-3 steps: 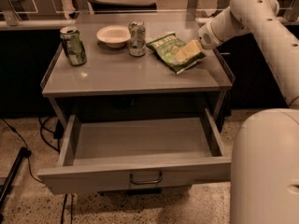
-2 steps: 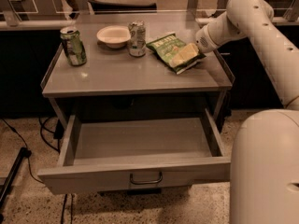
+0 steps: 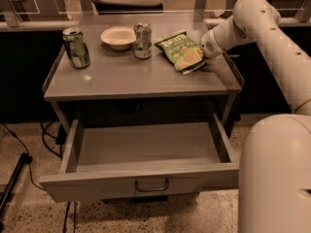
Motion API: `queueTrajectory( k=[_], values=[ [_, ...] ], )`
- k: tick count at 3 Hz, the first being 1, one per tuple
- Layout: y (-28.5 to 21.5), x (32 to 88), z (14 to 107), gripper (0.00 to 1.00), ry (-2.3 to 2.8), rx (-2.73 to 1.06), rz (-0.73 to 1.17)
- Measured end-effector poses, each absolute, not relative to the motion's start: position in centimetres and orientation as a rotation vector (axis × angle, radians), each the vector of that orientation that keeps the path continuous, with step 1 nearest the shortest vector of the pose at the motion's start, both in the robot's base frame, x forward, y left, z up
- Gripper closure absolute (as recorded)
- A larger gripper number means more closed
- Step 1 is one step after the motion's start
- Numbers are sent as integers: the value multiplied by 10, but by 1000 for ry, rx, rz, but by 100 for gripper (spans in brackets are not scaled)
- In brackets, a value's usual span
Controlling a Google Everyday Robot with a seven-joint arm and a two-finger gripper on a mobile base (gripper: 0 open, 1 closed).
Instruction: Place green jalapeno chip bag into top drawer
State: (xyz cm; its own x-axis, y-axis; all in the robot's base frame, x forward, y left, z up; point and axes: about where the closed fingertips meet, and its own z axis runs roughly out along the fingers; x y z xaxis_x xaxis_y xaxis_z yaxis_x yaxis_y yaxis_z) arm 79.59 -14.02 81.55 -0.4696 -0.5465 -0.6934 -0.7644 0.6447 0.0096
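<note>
The green jalapeno chip bag (image 3: 179, 48) lies flat on the right rear of the grey table top (image 3: 136, 76). My gripper (image 3: 198, 58) is at the bag's right end, reaching in from the right on the white arm (image 3: 252, 18), and it seems to touch the bag. The top drawer (image 3: 141, 178) stands pulled fully open under the table top. Its inside looks bare, and its curved metal handle (image 3: 151, 185) faces the front.
A green drink can (image 3: 76, 47) stands at the table's left rear. A white bowl (image 3: 118, 37) and a silver can (image 3: 142, 40) stand at the rear middle, just left of the bag. My white base (image 3: 277, 174) fills the lower right. Cables (image 3: 29, 154) lie on the floor at left.
The gripper has moved slightly down and left, closer onto the bag's right end. The bag has shifted slightly; the cans, bowl and drawer have not moved.
</note>
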Motion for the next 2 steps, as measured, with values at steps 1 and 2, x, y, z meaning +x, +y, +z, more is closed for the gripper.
queueTrajectory(
  k=[1,2],
  values=[
    [-140,796,816,50,2195,-1015,421],
    [-137,793,823,74,2210,-1025,413]
  ],
)
